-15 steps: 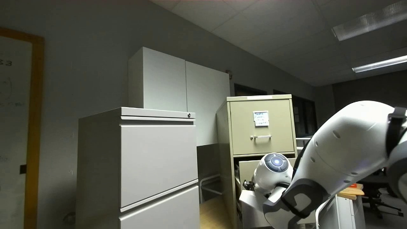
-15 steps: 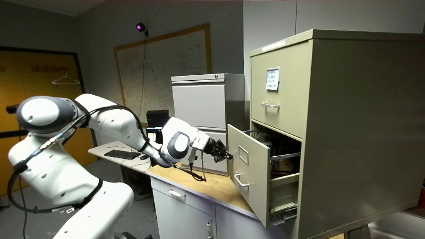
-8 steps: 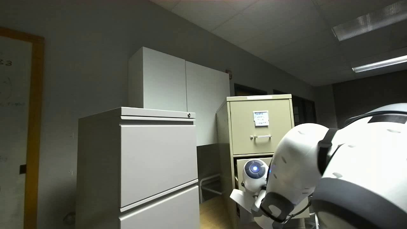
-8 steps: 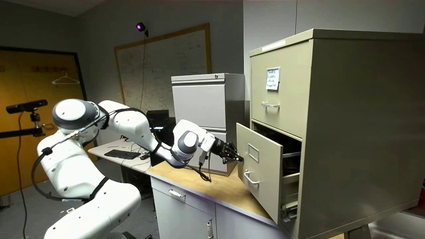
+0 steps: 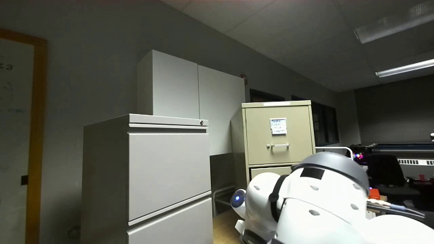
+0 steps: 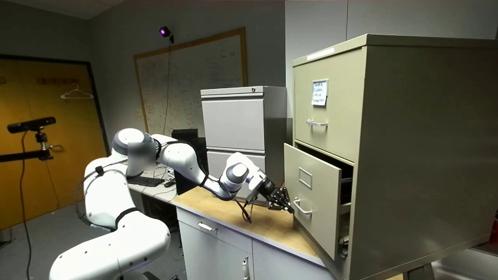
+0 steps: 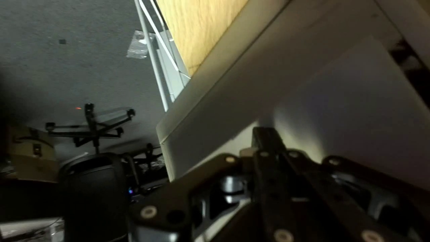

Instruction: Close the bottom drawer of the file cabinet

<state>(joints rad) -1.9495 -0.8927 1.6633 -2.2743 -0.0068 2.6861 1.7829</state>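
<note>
One bottom drawer (image 6: 320, 200) stood less far out than before. Claw (image 6: 290, 209) sat lower, jaws together, holding nothing.

File cabinet (image 6: 389, 147) in both exterior views

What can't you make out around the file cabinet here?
Contents of the bottom drawer: hidden behind its front in an exterior view.
Most of that drawer: hidden by the arm in an exterior view.
Whether the hand touches it: too small to tell in an exterior view.
Handwritten label: partly too small to read in both exterior views.
</note>
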